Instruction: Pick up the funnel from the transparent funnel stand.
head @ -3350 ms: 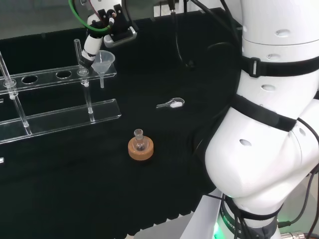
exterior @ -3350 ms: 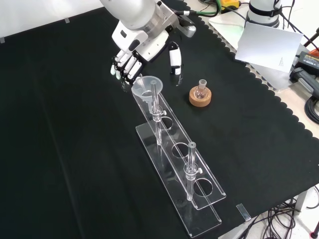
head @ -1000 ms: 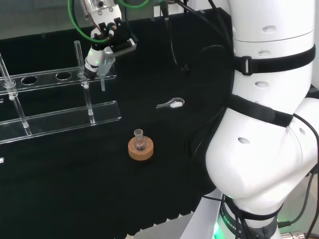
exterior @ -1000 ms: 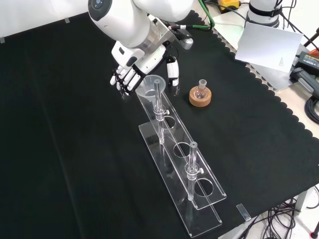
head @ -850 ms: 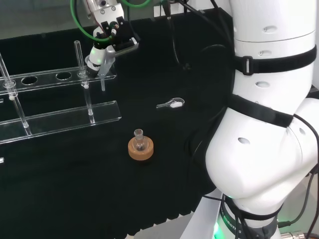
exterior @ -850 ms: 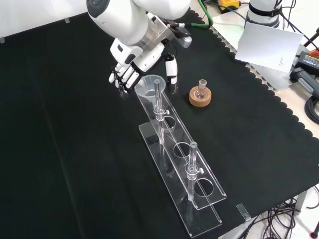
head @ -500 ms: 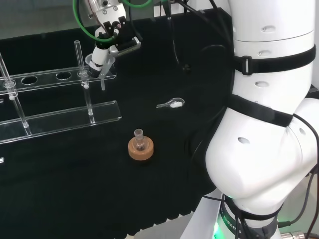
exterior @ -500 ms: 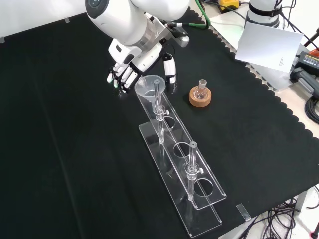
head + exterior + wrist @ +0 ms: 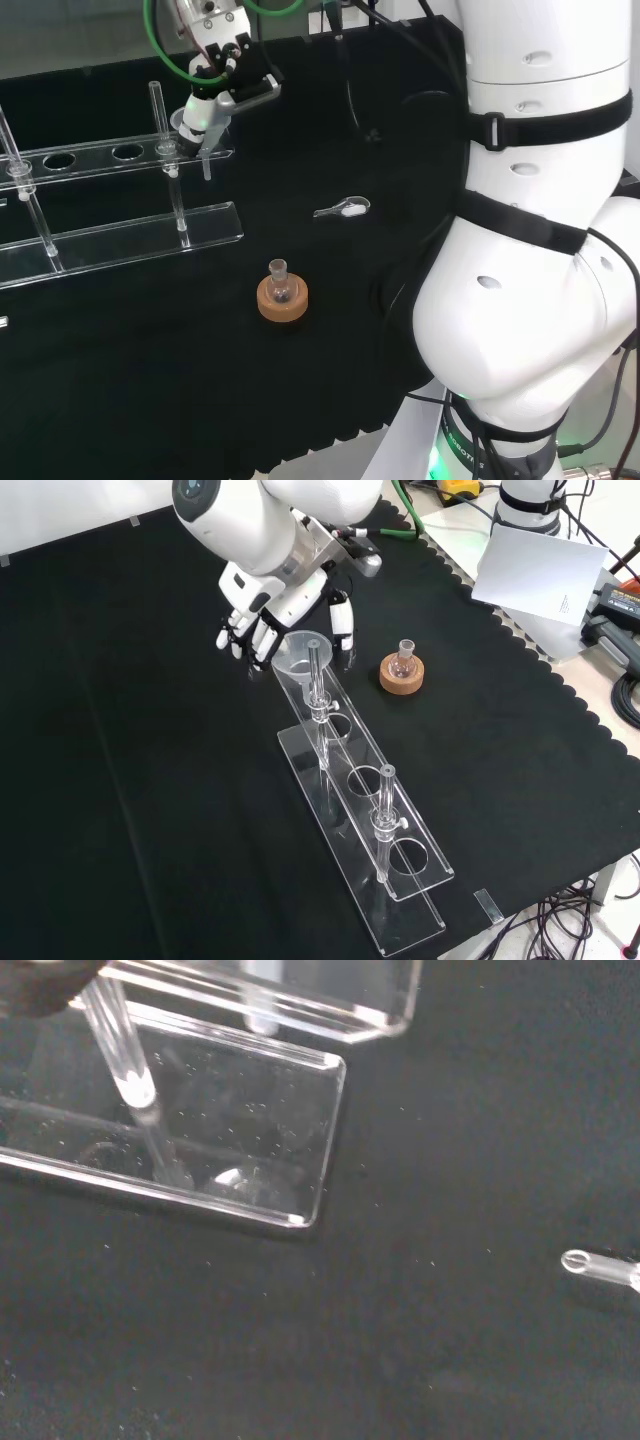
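A lab setting, clearly: a table [image 9: 120, 780] draped in black cloth carries a clear acrylic stand [image 9: 365, 810] with round holes and upright rods, a funnel [image 9: 297, 652] seated in it, and a small glass flask [image 9: 404, 659] on a cork ring [image 9: 402, 676]. Cables [image 9: 625, 695] and equipment crowd the table's edge.

No text, label, number or sign can be read in any of the views, except part of a word, "ROBOT…", on the dark ring at the arm's base in the head view. In the front view, the white sheet [image 9: 536, 572] lying beside the worktop [image 9: 150, 780] carries a small dark mark near its right edge, but it is too small to make out. The clear funnel stand [image 9: 360, 810] and the cork ring [image 9: 402, 674] show no print.
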